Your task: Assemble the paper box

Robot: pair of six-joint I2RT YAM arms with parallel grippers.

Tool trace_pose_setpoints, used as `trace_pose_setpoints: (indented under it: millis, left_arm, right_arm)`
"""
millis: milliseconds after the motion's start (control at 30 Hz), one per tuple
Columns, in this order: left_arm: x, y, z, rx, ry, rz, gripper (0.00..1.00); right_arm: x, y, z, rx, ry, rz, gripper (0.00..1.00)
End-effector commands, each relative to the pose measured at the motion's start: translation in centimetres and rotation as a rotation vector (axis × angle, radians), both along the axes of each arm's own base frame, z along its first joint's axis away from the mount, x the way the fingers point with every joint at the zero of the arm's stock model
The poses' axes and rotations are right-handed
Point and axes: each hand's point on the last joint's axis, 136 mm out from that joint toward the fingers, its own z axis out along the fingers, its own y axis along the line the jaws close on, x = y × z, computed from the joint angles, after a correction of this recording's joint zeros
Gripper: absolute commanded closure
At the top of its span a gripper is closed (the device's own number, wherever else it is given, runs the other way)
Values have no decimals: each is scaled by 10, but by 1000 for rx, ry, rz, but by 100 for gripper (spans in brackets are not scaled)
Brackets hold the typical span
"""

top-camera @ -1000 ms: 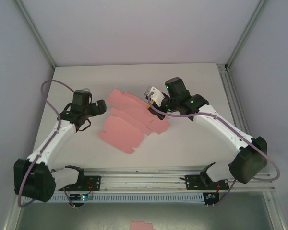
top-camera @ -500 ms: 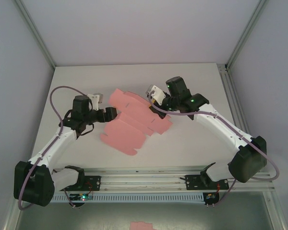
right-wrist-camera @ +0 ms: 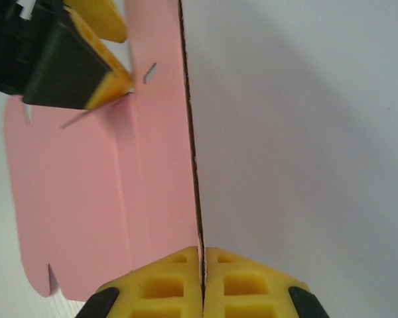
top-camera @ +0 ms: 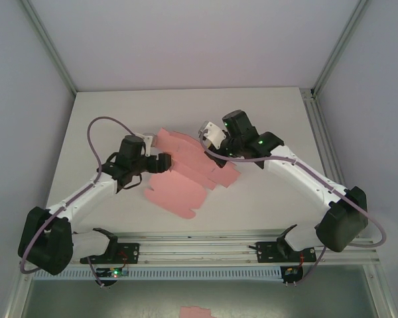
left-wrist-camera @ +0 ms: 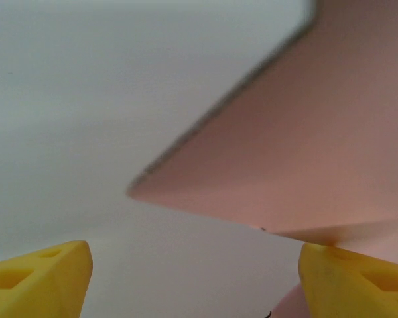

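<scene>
The paper box (top-camera: 179,179) is a flat pink die-cut sheet with flaps, lying mid-table. My right gripper (top-camera: 211,154) is shut on its right side. In the right wrist view the yellow fingertips (right-wrist-camera: 202,255) pinch the card's edge (right-wrist-camera: 191,146), and the pink sheet (right-wrist-camera: 79,199) spreads to the left. My left gripper (top-camera: 163,161) is at the sheet's left edge with its jaws open. In the left wrist view a raised pink flap (left-wrist-camera: 305,132) hangs just ahead of the left gripper (left-wrist-camera: 196,265), close to the right fingertip (left-wrist-camera: 351,278). One left finger (right-wrist-camera: 86,73) touches the sheet.
White walls with aluminium posts (top-camera: 50,46) close in the table on three sides. A slotted rail (top-camera: 199,248) runs along the near edge between the arm bases. A small pink scrap (top-camera: 198,311) lies below the table front.
My left arm has swung right until its gripper reached the sheet's left edge, its jaws narrowing a little. The right gripper has kept its grip and barely moved.
</scene>
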Motion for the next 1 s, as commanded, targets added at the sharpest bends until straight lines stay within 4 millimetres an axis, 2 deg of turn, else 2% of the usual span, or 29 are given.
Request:
trace_pose_setpoints:
  millis: [0, 200, 333, 433, 533, 633, 767, 967]
  left_arm:
    - [20, -6, 15, 65, -110, 123, 17]
    - [26, -21, -4, 75, -74, 159, 22]
    - [19, -17, -12, 80, -41, 172, 18]
    - [6, 1, -16, 127, -6, 221, 17]
    - [-8, 23, -16, 166, 9, 287, 10]
    - [-18, 47, -4, 192, -3, 364, 1]
    - [-25, 81, 11, 208, -36, 486, 0]
    - [-20, 125, 4, 114, 25, 665, 0]
  right_arm:
    - [7, 29, 28, 129, -76, 12, 100]
    - [12, 32, 10, -4, -157, -19, 100]
    - [29, 15, -8, -198, -286, -49, 100]
    - [51, -6, -21, -403, -416, -76, 100]
    - [60, -14, -37, -558, -485, -9, 100]
    - [68, -12, -44, -666, -573, 67, 100]
    - [77, -1, -55, -707, -758, 138, 100]
    - [84, 2, -77, -796, -921, 137, 100]
